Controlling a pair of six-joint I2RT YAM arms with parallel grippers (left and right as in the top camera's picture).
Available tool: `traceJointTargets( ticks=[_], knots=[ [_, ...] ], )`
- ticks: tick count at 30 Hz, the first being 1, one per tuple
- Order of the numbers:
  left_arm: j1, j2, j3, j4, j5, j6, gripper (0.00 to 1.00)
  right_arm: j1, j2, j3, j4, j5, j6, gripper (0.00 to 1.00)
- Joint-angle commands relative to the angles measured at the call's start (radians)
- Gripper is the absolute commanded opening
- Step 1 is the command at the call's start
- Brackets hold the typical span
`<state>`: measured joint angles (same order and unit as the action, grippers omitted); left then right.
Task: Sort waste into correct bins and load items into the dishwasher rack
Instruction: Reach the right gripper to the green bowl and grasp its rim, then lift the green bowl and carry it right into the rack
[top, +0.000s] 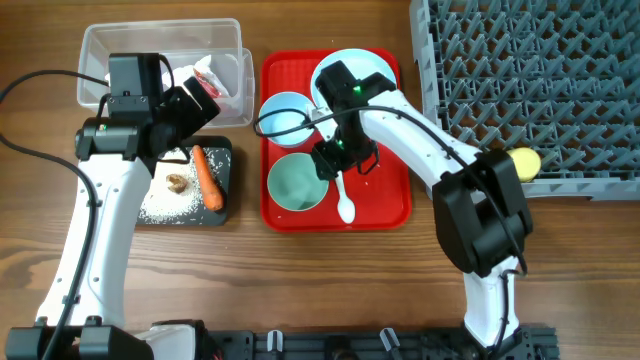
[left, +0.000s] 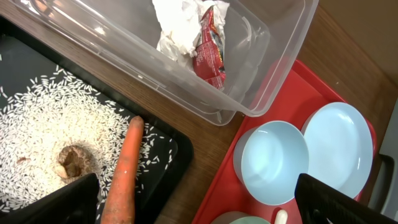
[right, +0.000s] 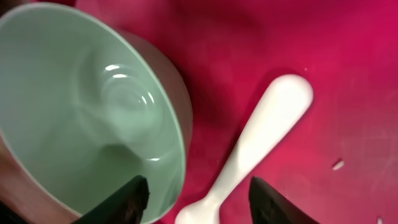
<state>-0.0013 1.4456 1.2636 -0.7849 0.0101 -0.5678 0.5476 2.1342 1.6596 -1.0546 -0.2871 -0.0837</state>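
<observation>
My right gripper (top: 345, 155) hovers low over the red serving tray (top: 385, 205), open. One finger (right: 132, 200) reaches inside the mint-green bowl (right: 81, 106); the other finger (right: 268, 202) stands right of the white spoon (right: 261, 130). The bowl's rim and the spoon's narrow end lie between them, with gaps on both sides. My left gripper (top: 195, 100) is wide open and empty above the black tray (left: 168, 155), which holds rice (left: 43, 124), a carrot (left: 124, 168) and a brown scrap (left: 71, 162). Crumpled paper (left: 177, 25) with a red wrapper (left: 208, 43) lies in the clear tub (left: 261, 62).
A pale-blue bowl (top: 285, 110) and a pale-blue plate (top: 355, 70) also sit on the red tray. The grey dishwasher rack (top: 530, 90) fills the right side. A yellow cup (top: 525, 160) shows at its front edge, behind my right arm.
</observation>
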Motion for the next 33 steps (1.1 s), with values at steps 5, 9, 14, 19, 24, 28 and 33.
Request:
traceJointTargets(
  ticks=[5, 9, 14, 19, 24, 28, 33],
  knots=[
    [0.004, 0.008, 0.008, 0.002, 0.008, -0.016, 1.0, 0.002, 0.021, -0.052, 0.072, 0.006, -0.074, 0.51],
    [0.004, 0.008, 0.008, 0.002, 0.008, -0.016, 1.0, 0.002, 0.021, -0.052, 0.074, 0.006, -0.075, 0.37],
    [0.004, 0.008, 0.008, 0.002, 0.008, -0.016, 1.0, 0.002, 0.021, -0.052, 0.079, 0.019, -0.071, 0.2],
    [0.004, 0.008, 0.008, 0.002, 0.008, -0.016, 1.0, -0.005, 0.02, -0.047, 0.089, 0.071, -0.035, 0.04],
    [0.004, 0.008, 0.008, 0.002, 0.008, -0.016, 1.0, -0.039, -0.011, 0.024, 0.036, 0.079, 0.021, 0.04],
    [0.004, 0.008, 0.008, 0.002, 0.008, -0.016, 1.0, -0.083, -0.079, 0.127, -0.019, 0.109, 0.052, 0.04],
    [0.004, 0.008, 0.008, 0.002, 0.008, -0.016, 1.0, -0.146, -0.188, 0.25, -0.038, 0.274, 0.135, 0.04]
  ],
)
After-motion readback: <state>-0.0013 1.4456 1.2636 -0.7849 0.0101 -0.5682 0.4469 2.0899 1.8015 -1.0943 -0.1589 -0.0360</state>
